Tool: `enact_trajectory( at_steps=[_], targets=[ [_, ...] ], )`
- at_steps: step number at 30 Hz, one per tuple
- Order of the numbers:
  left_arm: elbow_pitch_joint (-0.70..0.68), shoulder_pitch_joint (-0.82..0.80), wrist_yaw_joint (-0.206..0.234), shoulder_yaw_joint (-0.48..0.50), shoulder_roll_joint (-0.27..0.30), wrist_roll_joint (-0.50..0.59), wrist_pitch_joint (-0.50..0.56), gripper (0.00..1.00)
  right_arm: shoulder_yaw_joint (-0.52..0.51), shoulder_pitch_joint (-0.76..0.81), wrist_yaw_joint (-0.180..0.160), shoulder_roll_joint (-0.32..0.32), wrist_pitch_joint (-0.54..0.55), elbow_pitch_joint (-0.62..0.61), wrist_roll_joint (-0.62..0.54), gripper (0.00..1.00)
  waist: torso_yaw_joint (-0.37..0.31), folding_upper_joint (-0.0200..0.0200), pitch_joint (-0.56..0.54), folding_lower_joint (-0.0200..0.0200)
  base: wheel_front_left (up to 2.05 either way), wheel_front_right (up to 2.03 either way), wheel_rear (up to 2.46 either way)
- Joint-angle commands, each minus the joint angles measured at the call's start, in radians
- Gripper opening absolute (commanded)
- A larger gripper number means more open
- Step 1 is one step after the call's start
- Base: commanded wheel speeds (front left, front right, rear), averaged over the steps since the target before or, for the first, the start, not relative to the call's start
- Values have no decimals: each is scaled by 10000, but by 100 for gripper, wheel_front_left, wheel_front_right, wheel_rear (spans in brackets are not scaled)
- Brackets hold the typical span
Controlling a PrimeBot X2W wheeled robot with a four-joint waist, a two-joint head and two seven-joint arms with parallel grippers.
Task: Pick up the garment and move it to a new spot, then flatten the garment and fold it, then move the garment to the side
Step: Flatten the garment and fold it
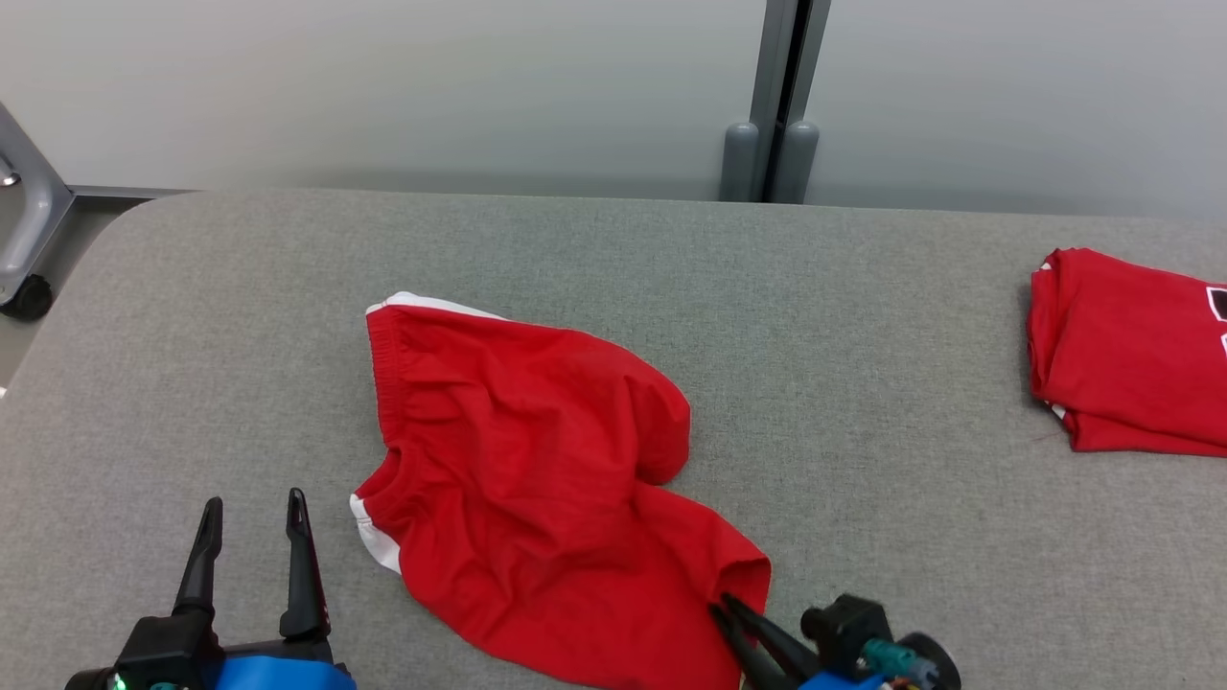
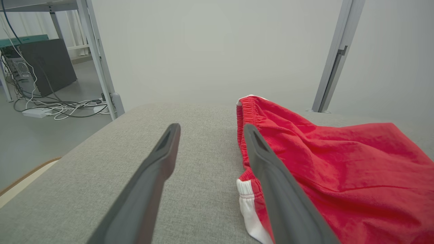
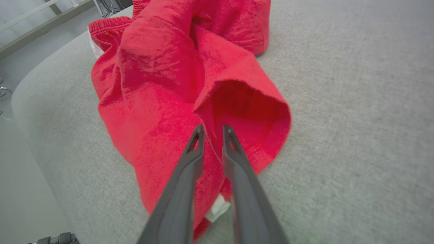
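The garment (image 1: 527, 450) is a pair of red shorts with white side trim, lying crumpled on the grey padded table (image 1: 863, 316). Its waistband faces left and its two legs point right and toward me. My right gripper (image 1: 723, 602) is at the hem of the near leg. In the right wrist view its fingers (image 3: 213, 128) stand close together on the edge of the leg opening, with red cloth (image 3: 162, 84) between them. My left gripper (image 1: 255, 500) is held open above the table at the lower left, just left of the waistband (image 2: 249, 112), holding nothing (image 2: 212, 128).
A folded red shirt (image 1: 1131, 355) lies at the table's far right. Behind the table rises a grey wall with a vertical post (image 1: 772, 144). A metal frame leg on a caster (image 1: 24, 240) stands off the left corner. Cables (image 2: 61, 108) lie on the floor.
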Motion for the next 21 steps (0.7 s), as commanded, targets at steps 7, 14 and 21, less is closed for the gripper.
enact_trajectory(
  at_steps=[7, 14, 21],
  targets=[
    [37, -186, -41, 69, -56, 33, -25, 100, -985, -1027, 2, -398, -808, 394, 479, 0, -118, -1, 43, 0, 0, 0, 0],
    [89, -308, -58, -99, -63, 61, -25, 100, -1832, -2162, 2, -1446, -715, 356, 587, 0, -75, -1, 107, 0, 0, 0, 0],
    [169, -464, -124, -98, -70, 36, -25, 100, -1733, -3448, 2, -1741, -202, 1209, 429, 0, 95, -1, 162, 0, 0, 0, 0]
  ],
)
